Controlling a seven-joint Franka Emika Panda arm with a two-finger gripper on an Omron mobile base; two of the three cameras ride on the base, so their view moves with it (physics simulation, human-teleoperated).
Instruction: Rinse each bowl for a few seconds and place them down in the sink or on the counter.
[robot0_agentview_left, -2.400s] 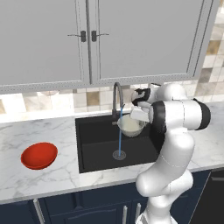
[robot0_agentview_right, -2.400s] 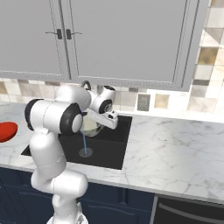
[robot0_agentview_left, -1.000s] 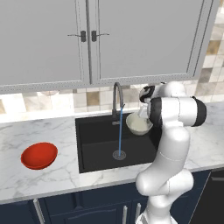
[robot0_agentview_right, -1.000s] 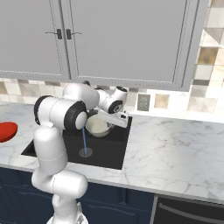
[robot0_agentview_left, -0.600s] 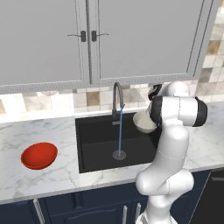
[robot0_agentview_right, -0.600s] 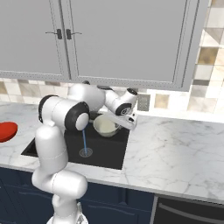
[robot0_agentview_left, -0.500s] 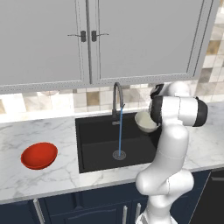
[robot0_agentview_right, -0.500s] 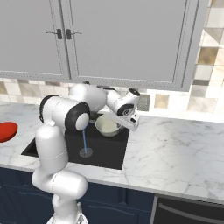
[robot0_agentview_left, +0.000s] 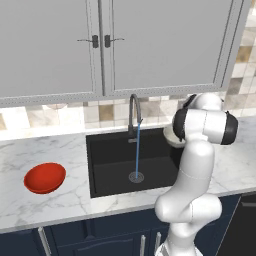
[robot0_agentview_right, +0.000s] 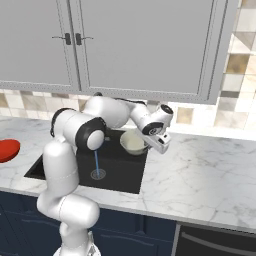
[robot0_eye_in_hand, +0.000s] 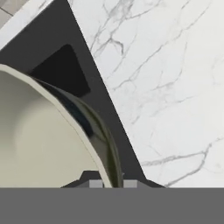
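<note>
The cream-white bowl (robot0_agentview_right: 131, 142) hangs over the right end of the black sink (robot0_agentview_right: 118, 172), away from the water stream (robot0_agentview_right: 95, 161). My gripper (robot0_agentview_right: 147, 144) is shut on its right rim. In the hand view the bowl (robot0_eye_in_hand: 39, 140) sits at the left, and my gripper (robot0_eye_in_hand: 112, 184) pinches its rim, one fingertip on either side of it. From the left base view the bowl (robot0_agentview_left: 172, 136) peeks out behind my arm. The red bowl (robot0_agentview_left: 45, 177) rests on the counter (robot0_agentview_left: 60, 150) left of the sink (robot0_agentview_left: 112, 172).
The grey gooseneck faucet (robot0_agentview_left: 133, 107) runs, its stream (robot0_agentview_left: 137, 155) falling onto the drain (robot0_agentview_left: 135, 176). White marble counter (robot0_agentview_right: 210, 170) stretches to the right of the sink. Grey wall cabinets (robot0_agentview_left: 100, 45) hang above the tiled backsplash.
My arm has carried the cream-white bowl from under the faucet's stream rightward to the sink's right end. The water keeps running and the red bowl has stayed put.
</note>
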